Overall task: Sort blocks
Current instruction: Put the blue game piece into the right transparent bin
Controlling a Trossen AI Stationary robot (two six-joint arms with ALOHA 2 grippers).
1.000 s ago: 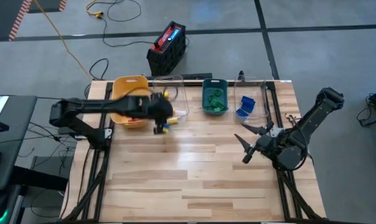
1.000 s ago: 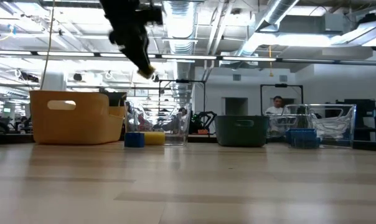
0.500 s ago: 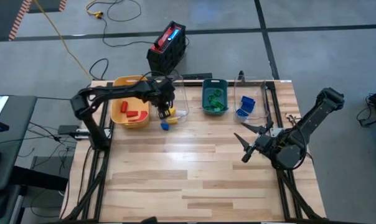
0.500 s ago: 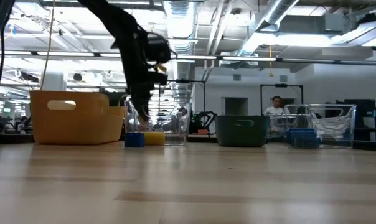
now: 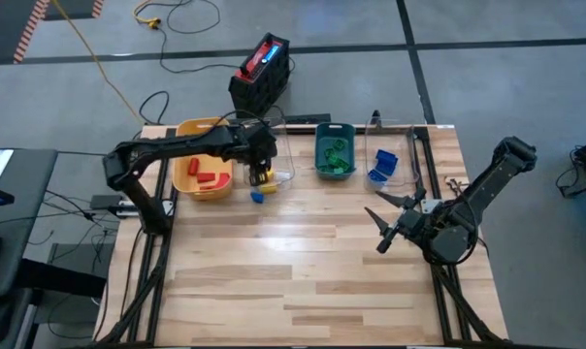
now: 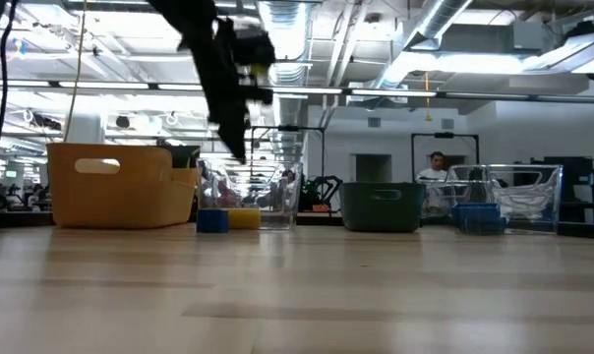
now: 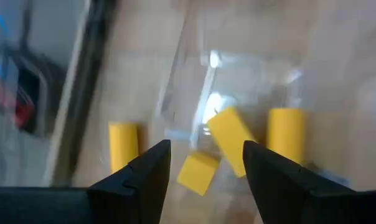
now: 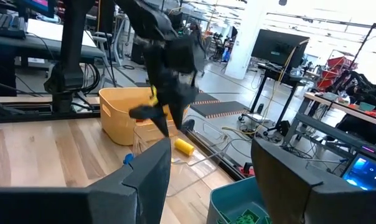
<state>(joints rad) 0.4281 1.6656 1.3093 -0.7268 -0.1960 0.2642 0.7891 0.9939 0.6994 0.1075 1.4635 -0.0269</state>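
Left arm moved back and down from the front edge of the clear bin (image 5: 281, 136); left gripper (image 5: 262, 171) now hangs above it, jaws apart, empty. Yellow blocks (image 7: 228, 138) lie below in the clear bin; one blue block (image 5: 257, 196) on the tabletop (image 5: 303, 262) just outside. Right gripper (image 5: 382, 225) parked at right, jaws apart, unchanged.
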